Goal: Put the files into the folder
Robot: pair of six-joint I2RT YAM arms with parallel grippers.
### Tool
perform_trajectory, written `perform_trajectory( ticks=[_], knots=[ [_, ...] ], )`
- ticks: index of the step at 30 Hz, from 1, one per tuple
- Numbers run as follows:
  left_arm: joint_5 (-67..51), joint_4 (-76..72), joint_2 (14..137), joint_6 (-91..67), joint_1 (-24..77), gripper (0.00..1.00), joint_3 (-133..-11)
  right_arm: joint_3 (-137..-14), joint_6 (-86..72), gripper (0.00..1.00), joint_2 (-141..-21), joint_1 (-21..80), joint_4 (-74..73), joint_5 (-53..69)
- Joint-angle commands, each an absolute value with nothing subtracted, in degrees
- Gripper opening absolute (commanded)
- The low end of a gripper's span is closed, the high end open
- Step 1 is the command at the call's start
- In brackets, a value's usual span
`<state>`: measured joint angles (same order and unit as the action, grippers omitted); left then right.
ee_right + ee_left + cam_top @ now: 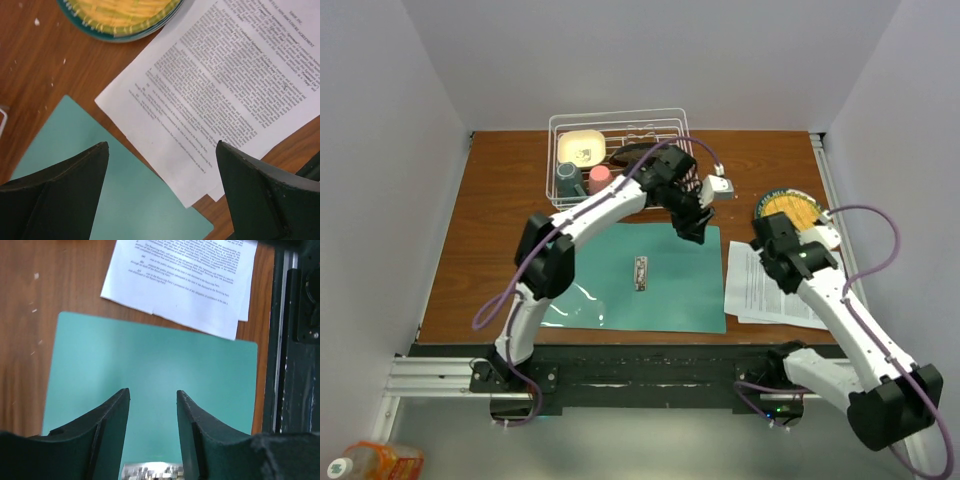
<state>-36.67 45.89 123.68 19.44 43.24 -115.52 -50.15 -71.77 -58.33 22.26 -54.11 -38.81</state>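
The teal-green folder (640, 280) lies open and flat on the table's middle, its metal clip (641, 272) at the spine. The white printed files (765, 290) lie on the table just right of it, slightly fanned. My left gripper (692, 228) hovers over the folder's far right corner, open and empty; its view shows the folder (150, 365) and the files (190, 285). My right gripper (766, 262) is open wide and empty above the files' upper left part; its view shows the files (225, 85) and the folder's edge (135, 200).
A white wire dish rack (618, 155) with cups and a bowl stands at the back. A round yellow-and-green plate (792, 210) lies right of it, also in the right wrist view (120, 15).
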Motion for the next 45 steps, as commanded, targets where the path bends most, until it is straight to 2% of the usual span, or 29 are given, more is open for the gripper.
perform_trajectory(
  ticks=[1,7,10,13,14,16,27,31,32,34,35,36,37,43,45],
  knots=[
    [-38.2,33.9,127.9,12.9,44.9,0.49,-118.3,-50.5,-70.2,0.92,-54.7,12.2,-53.0,-35.4],
    [-31.3,25.7,135.5,8.5,49.9,0.52,-123.5,-49.7,-64.6,0.91,-56.2,1.5,-49.0,-28.3],
    [-28.8,20.3,137.5,5.6,50.9,0.60,-122.3,-49.6,-63.2,0.91,-57.4,0.6,-49.0,-27.4],
    [-28.4,19.2,139.7,4.8,51.7,0.74,-122.1,-49.0,-62.4,0.90,-55.3,0.4,-47.6,-26.5],
    [-27.9,19.2,140.7,4.7,51.9,0.81,-122.2,-48.7,-62.1,0.89,-54.6,0.4,-46.8,-26.2],
    [-25.9,19.4,141.6,4.7,52.8,0.86,-122.3,-48.5,-61.6,0.89,-53.0,0.4,-46.4,-26.1],
    [-18.8,19.7,146.9,2.0,53.8,0.86,-123.5,-45.6,-59.8,0.87,-50.5,0.4,-45.4,-22.8],
    [-17.8,20.3,147.7,2.3,54.0,0.73,-122.2,-44.9,-59.3,0.87,-50.4,0.4,-44.7,-21.9],
    [-17.4,20.3,147.8,2.4,54.0,0.64,-121.6,-44.7,-59.2,0.87,-50.5,0.4,-44.6,-21.8],
    [-16.0,20.7,148.0,2.5,54.1,0.55,-121.2,-44.3,-59.2,0.87,-50.8,0.4,-44.6,-21.5],
    [-15.4,21.5,148.4,2.5,54.1,0.44,-121.5,-44.2,-59.1,0.87,-50.9,0.4,-44.6,-21.4],
    [-14.9,21.9,148.5,2.5,54.1,0.40,-121.5,-43.9,-59.0,0.87,-50.7,0.4,-44.4,-21.3],
    [-14.1,22.2,148.6,2.7,54.1,0.30,-121.6,-43.9,-59.0,0.87,-50.5,0.4,-44.5,-21.1],
    [-11.2,22.8,147.4,1.9,54.1,0.00,-120.9,-42.6,-58.4,0.86,-49.5,0.4,-44.2,-20.7],
    [-11.2,23.0,146.7,1.4,54.1,0.00,-120.9,-42.3,-58.1,0.86,-49.4,0.4,-44.4,-20.6]
  ],
)
